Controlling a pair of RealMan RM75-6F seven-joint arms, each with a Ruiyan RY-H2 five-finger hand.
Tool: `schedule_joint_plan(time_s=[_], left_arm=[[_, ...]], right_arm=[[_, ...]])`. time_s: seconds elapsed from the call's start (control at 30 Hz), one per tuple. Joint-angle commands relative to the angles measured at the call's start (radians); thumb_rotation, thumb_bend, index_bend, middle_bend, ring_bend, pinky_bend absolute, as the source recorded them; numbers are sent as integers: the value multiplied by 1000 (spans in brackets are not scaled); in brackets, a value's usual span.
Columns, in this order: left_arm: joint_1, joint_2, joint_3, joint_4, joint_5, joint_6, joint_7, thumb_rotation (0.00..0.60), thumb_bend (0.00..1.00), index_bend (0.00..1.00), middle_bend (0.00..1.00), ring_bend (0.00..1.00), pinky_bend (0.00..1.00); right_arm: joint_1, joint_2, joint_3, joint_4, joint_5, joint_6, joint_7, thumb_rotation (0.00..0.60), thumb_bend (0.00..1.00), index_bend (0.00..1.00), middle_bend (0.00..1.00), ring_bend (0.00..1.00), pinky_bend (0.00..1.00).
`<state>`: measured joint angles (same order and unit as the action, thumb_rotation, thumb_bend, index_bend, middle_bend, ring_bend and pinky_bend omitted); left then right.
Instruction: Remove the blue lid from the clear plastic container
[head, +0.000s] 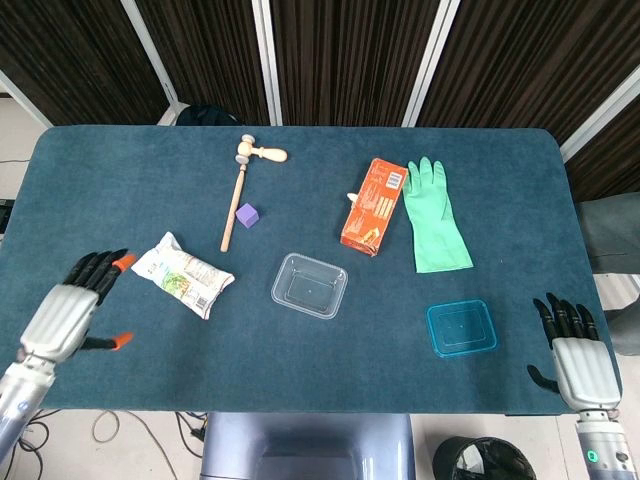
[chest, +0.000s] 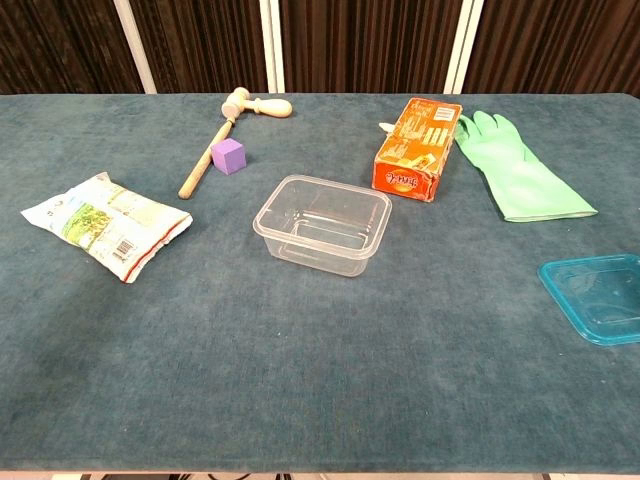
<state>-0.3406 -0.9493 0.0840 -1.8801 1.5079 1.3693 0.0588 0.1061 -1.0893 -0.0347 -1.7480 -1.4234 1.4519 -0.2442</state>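
Head view — clear plastic container (head: 309, 286) lidless, empty

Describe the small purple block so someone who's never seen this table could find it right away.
Start at the left part of the blue table, where a long wooden mallet lies with its head toward the back edge. The purple block sits just right of the mallet's handle, apart from the snack packet nearer the front. It is the only purple thing, and the smallest.

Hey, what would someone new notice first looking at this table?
Probably the orange box beside the green rubber glove toward the far right. Then the open clear plastic container in the middle, with its blue lid lying flat, apart from it, near the right front edge.
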Motion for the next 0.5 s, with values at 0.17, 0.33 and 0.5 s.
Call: schedule_joint_plan(time_s=[0.17,0.33,0.5], left_arm=[[214,-69,104,137,80,189,117,600,65,0,0,0,0],[245,-72,84,180,75,222,76,600,65,0,0,0,0],[254,-98,38,229,61,245,13,600,65,0,0,0,0]], right_arm=[[-40,47,-26,1,-31,17,40,600,247,0,0,0,0],[-59,30,0,-12,-10,50,49,600,247,0,0,0,0],[-68,17,19,-4,5,61,46,600,247,0,0,0,0]])
